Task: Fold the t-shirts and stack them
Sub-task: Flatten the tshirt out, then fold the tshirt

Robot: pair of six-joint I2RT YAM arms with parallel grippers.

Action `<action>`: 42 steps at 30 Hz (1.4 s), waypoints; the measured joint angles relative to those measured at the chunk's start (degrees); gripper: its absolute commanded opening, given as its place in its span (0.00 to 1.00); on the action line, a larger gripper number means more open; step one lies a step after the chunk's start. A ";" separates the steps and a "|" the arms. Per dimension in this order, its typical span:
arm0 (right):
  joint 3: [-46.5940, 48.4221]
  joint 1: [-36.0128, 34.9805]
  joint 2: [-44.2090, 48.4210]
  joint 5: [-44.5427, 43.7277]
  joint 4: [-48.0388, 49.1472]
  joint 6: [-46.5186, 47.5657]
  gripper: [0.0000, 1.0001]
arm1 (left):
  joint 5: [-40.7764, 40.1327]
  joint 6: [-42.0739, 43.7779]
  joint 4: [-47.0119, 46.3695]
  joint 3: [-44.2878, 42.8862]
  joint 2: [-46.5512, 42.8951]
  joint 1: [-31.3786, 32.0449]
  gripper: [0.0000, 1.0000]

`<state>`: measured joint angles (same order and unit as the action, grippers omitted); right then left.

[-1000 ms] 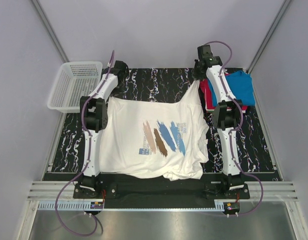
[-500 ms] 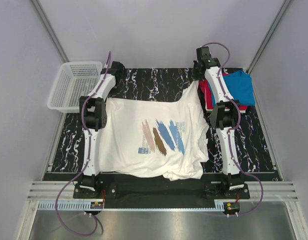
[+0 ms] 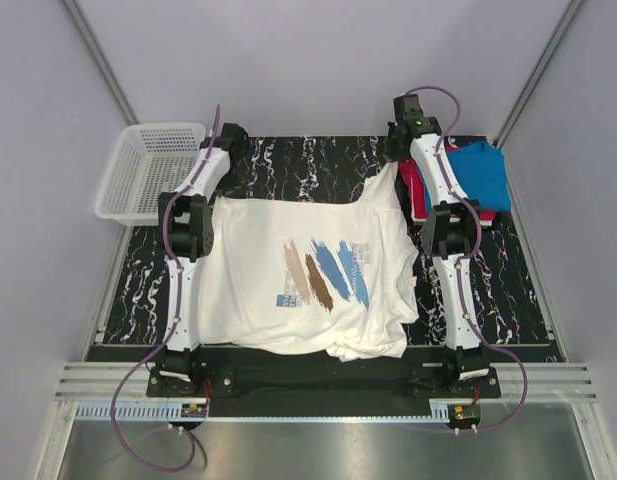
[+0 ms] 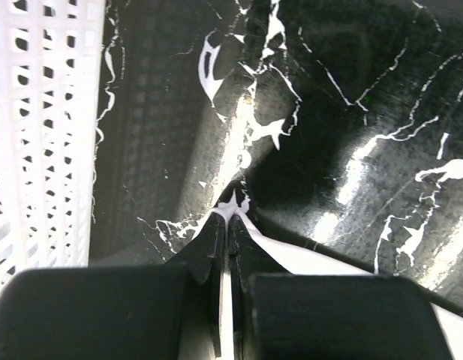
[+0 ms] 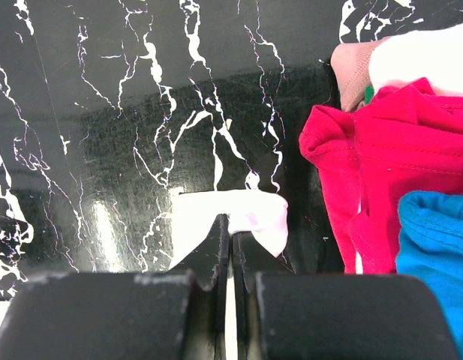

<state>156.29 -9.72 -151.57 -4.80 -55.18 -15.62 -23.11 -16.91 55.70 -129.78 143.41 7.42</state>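
A large white t-shirt [image 3: 288, 250] with blue and brown brush strokes lies spread across the black marbled table [image 3: 318, 160]. My left gripper [image 4: 229, 217] is shut on its far left corner, low over the table. In the top view that grip is hidden behind the left arm. My right gripper [image 5: 231, 222] is shut on the shirt's far right corner [image 3: 393, 167], and a fold of white cloth [image 5: 246, 214] pokes out past its tips. A blue t-shirt [image 3: 480, 172] and a red one [image 3: 412, 188] lie piled at the back right, beside the right gripper.
A white mesh basket [image 3: 148, 170] stands at the back left, its wall [image 4: 36, 135] close on the left of my left gripper. The red cloth [image 5: 381, 150] and blue cloth [image 5: 434, 240] lie just right of the right gripper. Grey walls enclose the table.
Both grippers have moved slightly down and to the left. The print has shifted a little left. The grips are unchanged.
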 measured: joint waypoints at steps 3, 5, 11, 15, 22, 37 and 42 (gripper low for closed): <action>-0.50 0.00 0.00 0.00 0.04 0.02 0.00 | 0.57 -0.02 0.00 -0.02 0.00 0.02 0.00; -1.22 -0.02 0.00 0.00 0.02 0.07 0.00 | 0.85 -0.02 0.00 0.00 0.00 0.00 0.00; -5.99 -0.04 1.53 -0.04 -0.26 0.76 0.00 | 1.68 0.07 -0.35 1.70 -0.98 0.00 0.00; -9.97 -0.28 5.16 -0.04 -0.85 0.87 0.00 | 3.41 0.42 -0.76 6.84 -5.05 -0.02 0.00; -14.14 -1.05 14.19 -0.13 -1.36 0.98 0.00 | 6.49 0.90 -3.02 18.86 -17.66 -0.37 0.00; -25.68 -4.20 24.70 -0.04 -6.01 0.90 0.00 | 11.13 2.16 -7.58 27.30 -27.10 -1.16 0.00; -28.70 -4.44 27.19 -0.07 -7.61 0.83 0.00 | 11.08 2.14 -7.26 28.37 -27.15 -1.16 0.00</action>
<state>127.59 -14.15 -124.38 -4.86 -62.78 -14.79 -12.03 -14.76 48.45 -101.41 116.27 6.26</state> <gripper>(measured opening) 0.021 0.024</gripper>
